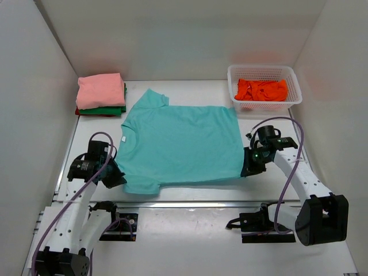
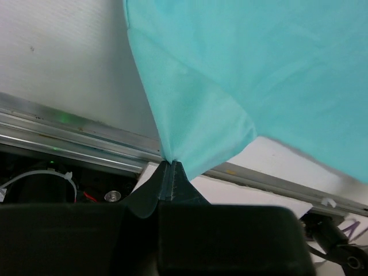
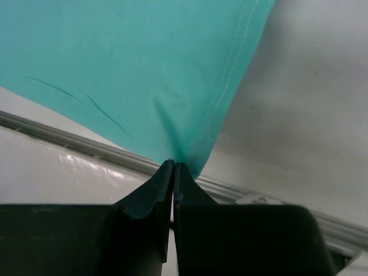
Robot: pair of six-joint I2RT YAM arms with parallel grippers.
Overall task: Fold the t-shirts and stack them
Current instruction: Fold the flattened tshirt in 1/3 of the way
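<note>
A teal t-shirt lies spread flat in the middle of the table, neck to the left. My left gripper is shut on its near-left sleeve corner; in the left wrist view the teal cloth rises from the closed fingertips. My right gripper is shut on the near-right hem corner; in the right wrist view the teal hem is pinched between the fingertips. A stack of folded shirts, pink on green on red, sits at the back left.
A white basket at the back right holds a crumpled orange shirt. A metal rail runs along the table's near edge. White walls enclose the table on three sides.
</note>
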